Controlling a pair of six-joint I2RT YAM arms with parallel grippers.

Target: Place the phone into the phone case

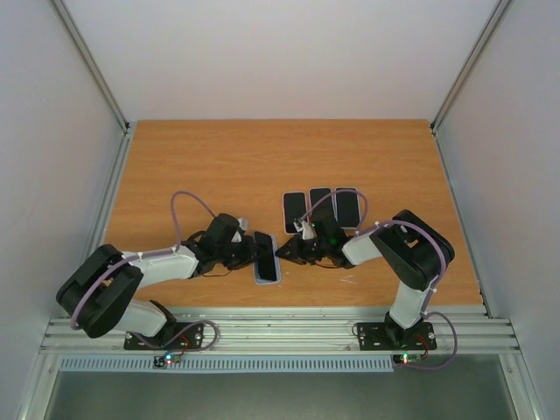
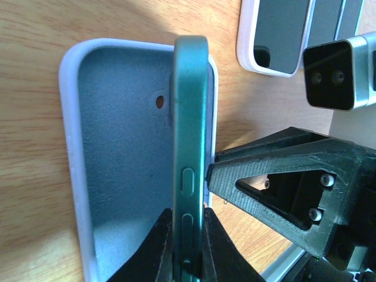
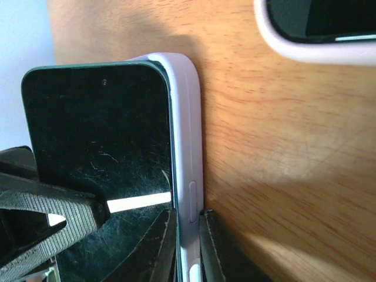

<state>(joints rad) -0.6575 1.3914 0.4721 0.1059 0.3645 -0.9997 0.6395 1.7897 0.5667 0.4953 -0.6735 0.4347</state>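
A pale lavender phone case lies open side up on the wooden table. The green phone leans tilted inside it, against the case's right wall. My left gripper is shut on the phone's left long edge. From the other side, my right gripper pinches the case's side wall, one finger on the phone's dark screen, the other outside the wall. In the top view both grippers meet at the case near the front middle.
Three cased phones lie side by side just behind the right gripper; one white-rimmed one sits close to the case's far corner. The table's front edge with its metal rail is at the arms' bases.
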